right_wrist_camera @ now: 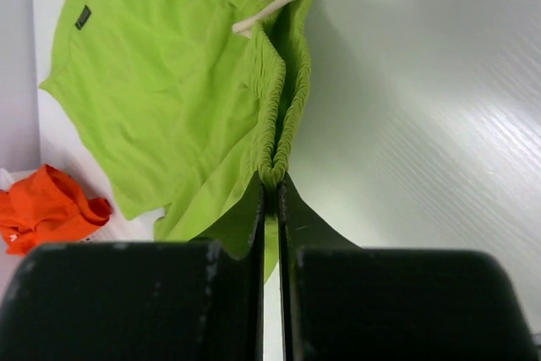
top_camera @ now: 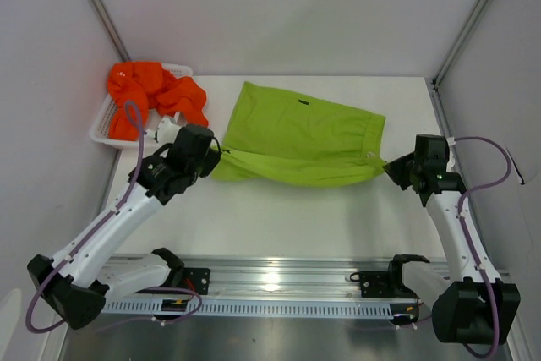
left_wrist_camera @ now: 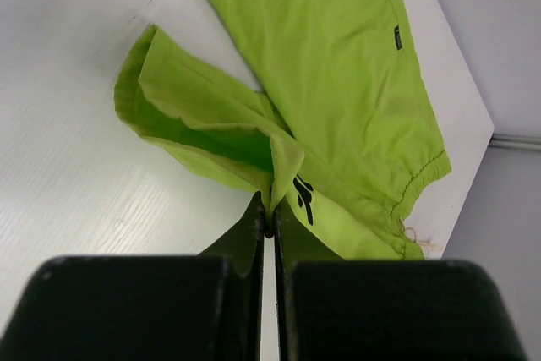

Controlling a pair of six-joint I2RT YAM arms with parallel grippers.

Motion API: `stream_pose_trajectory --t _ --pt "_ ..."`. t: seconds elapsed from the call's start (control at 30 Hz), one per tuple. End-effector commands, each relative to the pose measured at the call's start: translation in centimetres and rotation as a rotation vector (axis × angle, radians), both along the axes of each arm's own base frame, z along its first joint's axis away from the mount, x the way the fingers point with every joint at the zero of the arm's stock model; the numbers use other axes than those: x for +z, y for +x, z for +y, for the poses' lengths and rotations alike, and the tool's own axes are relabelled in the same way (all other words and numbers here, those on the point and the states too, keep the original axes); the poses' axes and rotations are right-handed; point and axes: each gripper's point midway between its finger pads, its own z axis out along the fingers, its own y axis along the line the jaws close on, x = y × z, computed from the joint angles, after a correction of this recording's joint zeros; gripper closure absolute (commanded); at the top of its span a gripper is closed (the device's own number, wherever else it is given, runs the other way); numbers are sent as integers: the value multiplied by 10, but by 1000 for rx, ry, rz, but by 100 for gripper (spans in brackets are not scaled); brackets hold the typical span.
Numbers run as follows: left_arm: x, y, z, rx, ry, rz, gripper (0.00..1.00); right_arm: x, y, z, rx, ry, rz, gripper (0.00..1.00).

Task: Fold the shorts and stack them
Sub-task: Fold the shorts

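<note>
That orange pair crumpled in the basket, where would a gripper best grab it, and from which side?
Probably a raised fold on top of the orange shorts, coming straight down from above. They lie heaped in the white basket, whose walls block a sideways approach.

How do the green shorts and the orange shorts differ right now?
The green shorts are lime; the orange shorts are bright orange. The green shorts are spread out, partly on the table, with their near edge lifted; the orange shorts sit bunched in a heap in the white basket. The green shorts are pinched at opposite ends by the left gripper and the right gripper; nothing touches the orange shorts. Both are soft fabric.
</note>
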Motion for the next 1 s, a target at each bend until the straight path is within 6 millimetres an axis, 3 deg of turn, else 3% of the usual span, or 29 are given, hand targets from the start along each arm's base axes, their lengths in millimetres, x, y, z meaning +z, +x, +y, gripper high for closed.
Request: stream_pose_trajectory --t 0.0,0.27,0.3,0.43,0.57,0.6,0.63,0.73,0.97 --pt "42 31 2 -25 24 -122 100 36 28 -4 -36 21 -107 100" --pt "71 86 16 16 66 -178 100 53 64 -13 -97 45 -140 100" --pt "64 96 17 18 69 -159 100 57 73 -16 -103 47 -151 100" --pt "70 124 17 2 66 -193 100 62 95 -23 -127 64 -155 100" --pt "63 150 20 -4 85 -182 100 59 115 -28 -148 76 -149 100" --pt "73 158 22 2 84 -199 100 60 120 -29 -151 78 -160 100" --pt "59 166 21 -5 96 -159 100 59 127 -32 -159 81 -156 100" --pt "52 185 19 -13 93 -150 100 60 144 -30 -139 118 -182 100" --pt "67 217 6 -39 74 -216 100 62 171 -36 -138 160 -212 100"
